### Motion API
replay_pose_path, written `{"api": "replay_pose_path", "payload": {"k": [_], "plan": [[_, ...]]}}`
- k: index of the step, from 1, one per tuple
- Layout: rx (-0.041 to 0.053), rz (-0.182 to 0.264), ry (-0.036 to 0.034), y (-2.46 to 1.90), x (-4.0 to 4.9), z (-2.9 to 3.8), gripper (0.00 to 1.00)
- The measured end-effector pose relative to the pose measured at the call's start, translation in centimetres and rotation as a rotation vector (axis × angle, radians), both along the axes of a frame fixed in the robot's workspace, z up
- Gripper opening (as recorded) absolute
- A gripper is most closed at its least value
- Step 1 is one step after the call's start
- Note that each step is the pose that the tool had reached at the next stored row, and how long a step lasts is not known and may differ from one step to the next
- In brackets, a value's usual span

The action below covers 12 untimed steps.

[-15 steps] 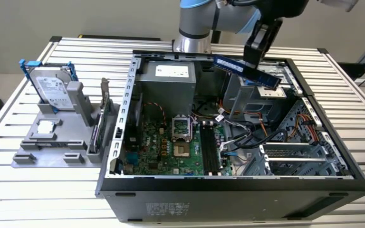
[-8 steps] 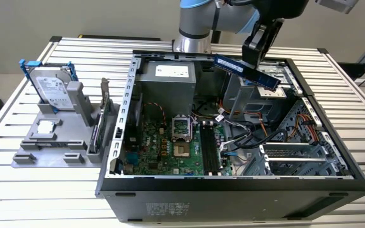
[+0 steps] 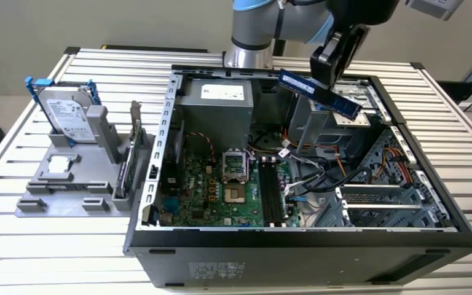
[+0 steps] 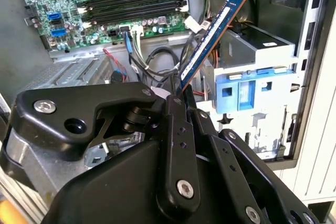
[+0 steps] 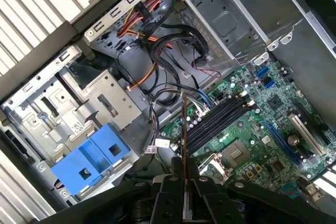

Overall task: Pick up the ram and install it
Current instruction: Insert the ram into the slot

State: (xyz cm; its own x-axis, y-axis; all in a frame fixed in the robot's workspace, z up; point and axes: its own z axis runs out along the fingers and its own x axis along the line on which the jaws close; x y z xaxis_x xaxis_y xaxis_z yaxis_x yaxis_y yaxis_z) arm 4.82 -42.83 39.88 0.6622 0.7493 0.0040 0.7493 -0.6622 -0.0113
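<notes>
The claw (image 5: 185, 183) grips the ram (image 5: 184, 129) edge-on over the cables beside the green motherboard (image 5: 257, 150); its black slots (image 5: 220, 120) stand empty.

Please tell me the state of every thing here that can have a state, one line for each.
gripper, shut on the ram.
ram, held tilted in the air above the case, not yet installed.
computer case, lying flat, side open.
memory slots, empty.
hard drive, standing in the grey holder, outside the case.
card, standing on edge in the grey holder.
</notes>
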Motion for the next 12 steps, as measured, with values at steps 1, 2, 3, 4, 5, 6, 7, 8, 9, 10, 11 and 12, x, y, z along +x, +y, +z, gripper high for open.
{"api": "replay_pose_path", "payload": {"k": [1, 2, 3, 4, 5, 6, 7, 8, 9, 10, 11, 12], "plan": [[0.0000, -0.009, 0.0000, 0.00, 0.00, -0.01, 0.00], [0.0000, -0.018, 0.0000, 0.00, 0.00, -0.02, 0.00], [0.0000, -0.027, 0.0000, 0.00, 0.00, -0.04, 0.00], [0.0000, -0.036, 0.0000, 0.00, 0.00, -0.05, 0.00], [0.0000, -0.045, 0.0000, 0.00, 0.00, -0.06, 0.00], [0.0000, -0.054, 0.0000, 0.00, 0.00, -0.07, 0.00], [-0.0001, -0.063, 0.0000, 0.00, 0.00, -0.08, 0.00], [0.0000, -0.072, 0.0000, 0.00, 0.00, -0.09, 0.00], [0.0000, -0.081, 0.0000, 0.00, 0.00, -0.11, 0.00], [0.0000, -0.090, 0.0000, 0.00, 0.00, -0.12, 0.00], [0.0000, -0.099, 0.0000, 0.00, 0.00, -0.14, 0.00], [0.0000, -0.108, 0.0000, 0.00, 0.00, -0.15, 0.00]]}}
